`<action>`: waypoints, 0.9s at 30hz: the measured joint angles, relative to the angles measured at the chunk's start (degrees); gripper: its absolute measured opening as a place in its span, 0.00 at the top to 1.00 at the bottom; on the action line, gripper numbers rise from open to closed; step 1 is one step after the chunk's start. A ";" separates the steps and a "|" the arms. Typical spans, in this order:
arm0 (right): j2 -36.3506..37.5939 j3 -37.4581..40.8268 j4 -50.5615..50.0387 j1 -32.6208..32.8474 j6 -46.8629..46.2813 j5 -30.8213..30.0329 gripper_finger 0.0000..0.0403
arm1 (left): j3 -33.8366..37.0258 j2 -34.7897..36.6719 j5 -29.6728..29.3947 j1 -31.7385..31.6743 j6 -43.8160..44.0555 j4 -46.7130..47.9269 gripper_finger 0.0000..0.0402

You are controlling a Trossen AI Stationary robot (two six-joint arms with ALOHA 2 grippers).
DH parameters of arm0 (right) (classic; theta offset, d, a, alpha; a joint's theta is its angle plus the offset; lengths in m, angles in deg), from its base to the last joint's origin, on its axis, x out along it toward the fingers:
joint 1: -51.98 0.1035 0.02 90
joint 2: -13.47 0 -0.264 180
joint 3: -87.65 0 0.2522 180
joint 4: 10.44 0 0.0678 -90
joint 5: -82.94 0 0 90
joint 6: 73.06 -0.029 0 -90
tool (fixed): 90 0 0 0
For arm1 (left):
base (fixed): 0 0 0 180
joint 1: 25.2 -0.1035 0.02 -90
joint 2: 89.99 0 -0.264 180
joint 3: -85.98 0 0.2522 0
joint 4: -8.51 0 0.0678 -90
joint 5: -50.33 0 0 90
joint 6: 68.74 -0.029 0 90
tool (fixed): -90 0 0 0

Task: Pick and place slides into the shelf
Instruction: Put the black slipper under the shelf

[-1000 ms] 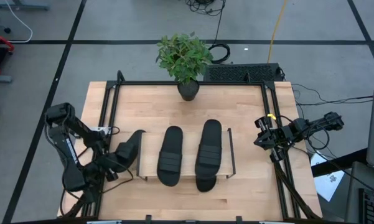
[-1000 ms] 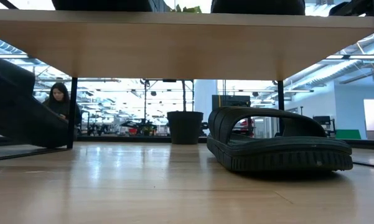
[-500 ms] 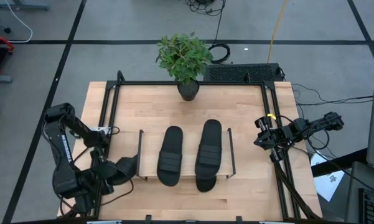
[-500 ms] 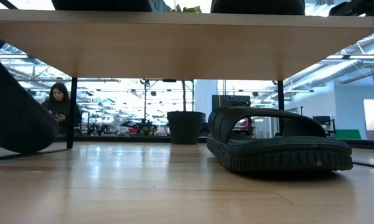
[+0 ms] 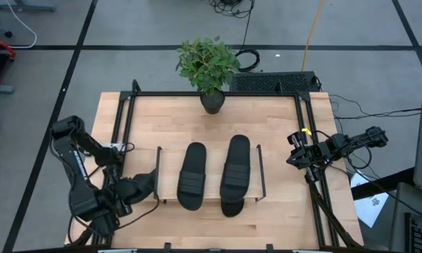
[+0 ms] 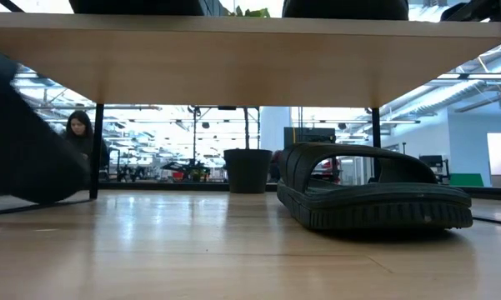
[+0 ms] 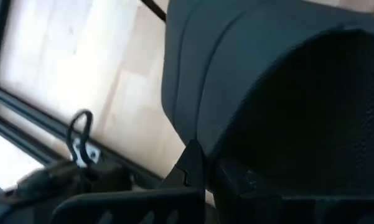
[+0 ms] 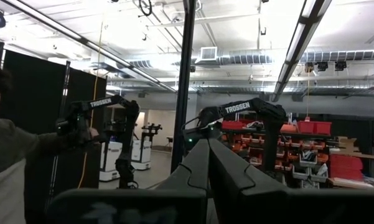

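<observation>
We see two slides [image 5: 192, 175] [image 5: 235, 167] lying side by side on the shelf [image 5: 170, 184], a third [image 6: 373, 198] on the desk [image 5: 267, 119] beneath its board. Our left gripper [image 5: 132, 190], just beside the shelf's left end, pinches a fourth slide [image 5: 146, 185]. Our right gripper [image 5: 293, 159] waits at the desk's right edge, pressed together.
</observation>
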 joint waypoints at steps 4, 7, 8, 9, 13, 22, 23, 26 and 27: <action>0.01 0.01 0.03 0.00 0.23 0.00 1.00 | -3.10 0.00 5.56 2.66 -3.76 0.08 1.00; 0.01 0.01 0.06 0.00 0.23 0.00 1.00 | -6.58 0.11 8.37 4.68 -4.82 -0.01 1.00; 0.02 0.02 0.14 0.00 0.23 0.02 1.00 | -7.87 0.13 8.44 5.42 -4.84 0.01 1.00; 0.01 0.00 0.21 0.00 0.23 0.02 1.00 | -9.21 0.15 8.47 6.08 -4.82 0.00 1.00; 0.02 0.01 0.46 0.00 0.30 0.02 1.00 | -15.13 0.13 8.75 6.91 -4.77 -1.15 1.00; 0.02 0.01 0.86 0.00 0.32 0.04 1.00 | -20.67 0.00 1.23 4.91 -12.07 -13.28 1.00; 0.00 0.00 0.87 0.00 0.32 0.04 1.00 | -20.68 -0.46 0.54 4.50 -13.40 -14.99 1.00; 0.02 0.02 0.87 0.00 0.32 0.04 1.00 | -20.67 -3.47 -1.94 3.10 -18.74 -19.75 1.00; 0.02 0.00 0.87 0.00 0.32 0.04 1.00 | -20.67 -4.79 -2.73 2.69 -20.38 -21.16 1.00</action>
